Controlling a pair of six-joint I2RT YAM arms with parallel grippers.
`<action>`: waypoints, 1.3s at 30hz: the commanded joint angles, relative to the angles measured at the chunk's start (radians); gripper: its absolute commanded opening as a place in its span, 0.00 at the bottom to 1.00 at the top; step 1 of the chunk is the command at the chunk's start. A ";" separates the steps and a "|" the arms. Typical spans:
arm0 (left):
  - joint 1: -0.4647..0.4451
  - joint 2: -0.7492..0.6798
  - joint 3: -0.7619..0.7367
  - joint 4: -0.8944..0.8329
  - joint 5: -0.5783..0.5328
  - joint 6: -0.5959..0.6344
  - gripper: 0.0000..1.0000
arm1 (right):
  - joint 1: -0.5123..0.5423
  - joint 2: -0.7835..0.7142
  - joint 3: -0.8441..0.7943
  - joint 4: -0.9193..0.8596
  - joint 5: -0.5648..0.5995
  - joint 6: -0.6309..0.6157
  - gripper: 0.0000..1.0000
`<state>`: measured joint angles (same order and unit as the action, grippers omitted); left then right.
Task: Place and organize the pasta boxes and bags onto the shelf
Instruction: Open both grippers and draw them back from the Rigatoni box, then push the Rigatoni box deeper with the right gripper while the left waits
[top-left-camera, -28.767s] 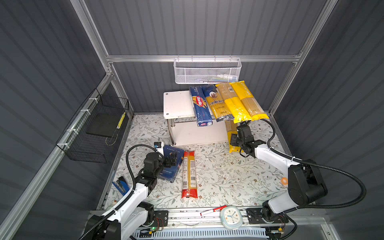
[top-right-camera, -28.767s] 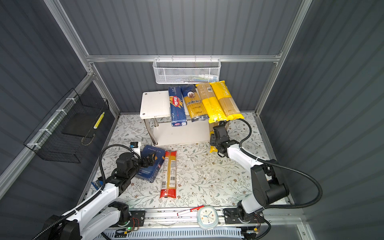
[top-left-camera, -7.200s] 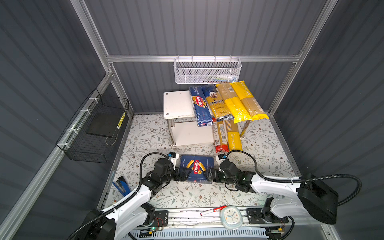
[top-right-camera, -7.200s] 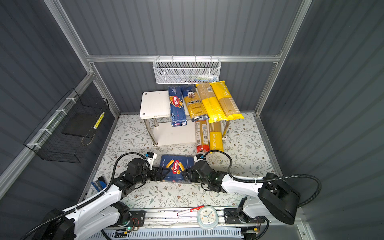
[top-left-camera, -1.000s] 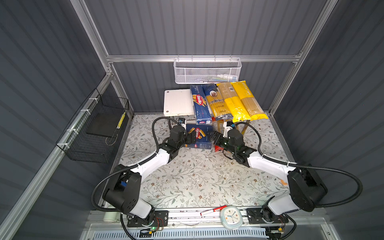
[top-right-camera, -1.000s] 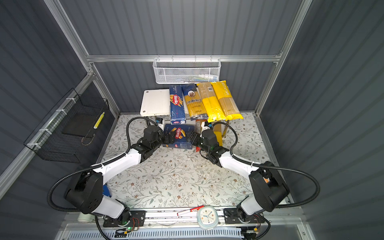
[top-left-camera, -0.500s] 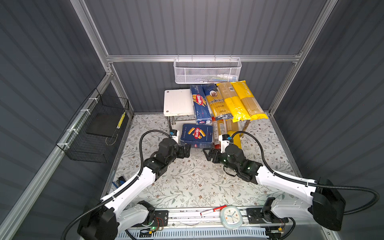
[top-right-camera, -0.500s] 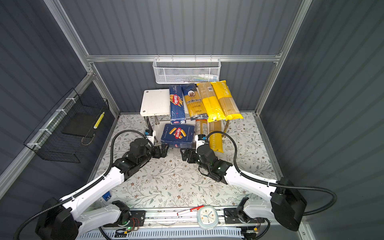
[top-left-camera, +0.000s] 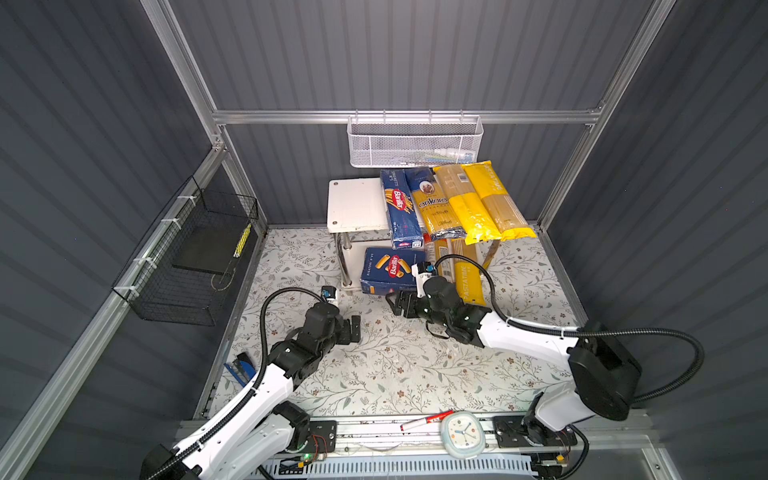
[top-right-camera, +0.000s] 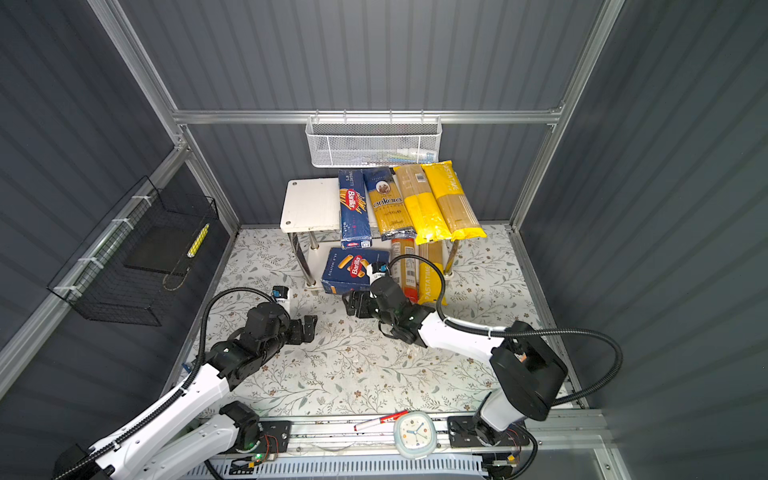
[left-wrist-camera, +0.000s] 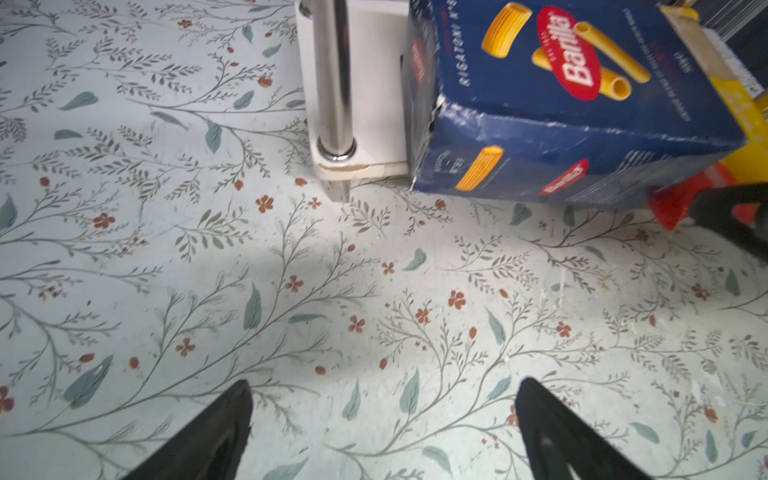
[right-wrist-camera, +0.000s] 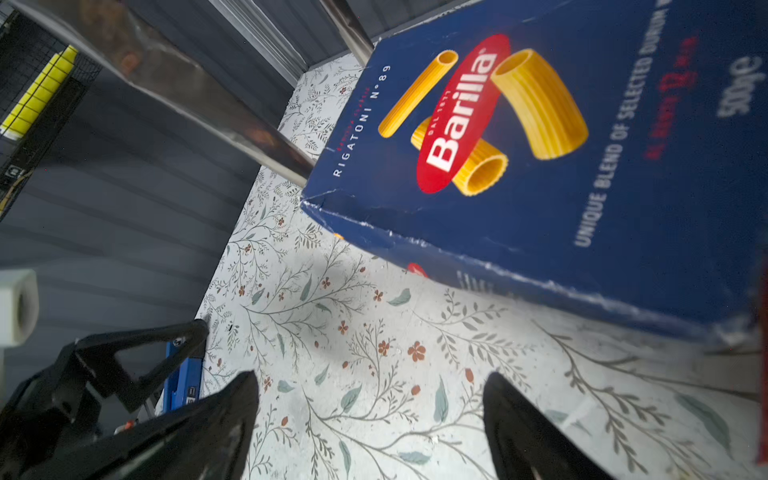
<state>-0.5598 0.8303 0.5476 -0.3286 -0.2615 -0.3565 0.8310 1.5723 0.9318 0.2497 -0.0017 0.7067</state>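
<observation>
Apparently placed: the last carton is on the shelf, and tidying is what is left

The rigatoni box (top-left-camera: 390, 270) lies flat on the lower board of the shelf (top-left-camera: 353, 203). It sits just beside a front chrome leg (left-wrist-camera: 332, 75), and its near end juts past the board's front edge. In the left wrist view its front corner hangs over the worktop (top-left-camera: 395, 365) rather than over the board.

Beside it on the same tier lie the red-ended bag (top-right-camera: 405, 278) and a third PASTATIME bag (top-right-camera: 428, 282). Whether the carton's far side rests on them I cannot tell. On the upper board the spaghetti box (top-left-camera: 400, 208), the ankara bag (top-left-camera: 434, 203) and two PASTATIME bags (top-left-camera: 469, 208) lie side by side, their near ends overhanging the front.

The right pincer (top-left-camera: 398, 304) hovers low over the worktop just in front of the carton, jaws apart and empty. The left pincer (top-left-camera: 353, 330) is further off to the side, likewise spread wide and holding nothing.

With every box and bag on the shelf, I judge the placing done and the organizing step in hand. The next move probably calls for a straight push on the carton's near face. That would seat it fully on the board, and it should stay clear of the leg and avoid dragging the neighbouring bags askew.
</observation>
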 joint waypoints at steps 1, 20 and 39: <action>0.002 -0.048 -0.027 -0.045 -0.061 -0.042 0.99 | -0.014 0.047 0.063 0.017 -0.055 -0.008 0.80; 0.001 -0.082 -0.074 -0.002 -0.086 -0.066 1.00 | -0.072 0.250 0.248 0.025 -0.153 -0.033 0.83; 0.016 -0.011 -0.012 0.072 -0.221 0.036 1.00 | -0.120 0.193 0.208 -0.066 -0.145 -0.103 0.85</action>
<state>-0.5552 0.8108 0.4953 -0.2855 -0.4381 -0.3523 0.7189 1.8122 1.1637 0.2237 -0.1833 0.6441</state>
